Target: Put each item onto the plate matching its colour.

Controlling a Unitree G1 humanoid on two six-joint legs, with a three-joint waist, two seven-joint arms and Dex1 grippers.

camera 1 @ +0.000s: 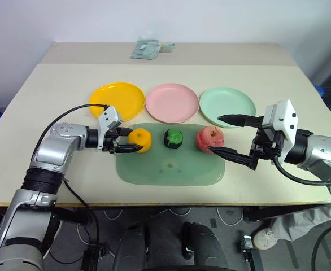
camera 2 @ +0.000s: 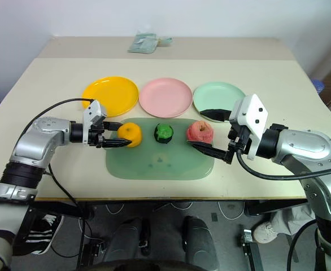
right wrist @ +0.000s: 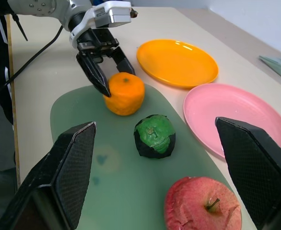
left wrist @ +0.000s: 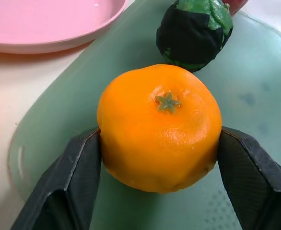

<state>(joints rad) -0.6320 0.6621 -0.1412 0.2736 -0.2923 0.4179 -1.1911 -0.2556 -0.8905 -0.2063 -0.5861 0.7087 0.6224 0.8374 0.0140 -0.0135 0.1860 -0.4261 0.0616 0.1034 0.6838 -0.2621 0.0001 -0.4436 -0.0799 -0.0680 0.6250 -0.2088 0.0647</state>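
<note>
Left hand (camera 1: 129, 142) around orange fruit (camera 1: 140, 140)

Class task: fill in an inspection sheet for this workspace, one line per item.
Surface: beige table, green mat near its front edge.
Job's things: orange, green fruit, apple on mat; yellow plate, pink plate, mint plate bare.
Clutter: crumpled packet at far edge.
Grippers: left gripper shut on orange; right gripper open beside apple.
Cables: black cable along left arm.
Surroundings: pale wall.
</note>
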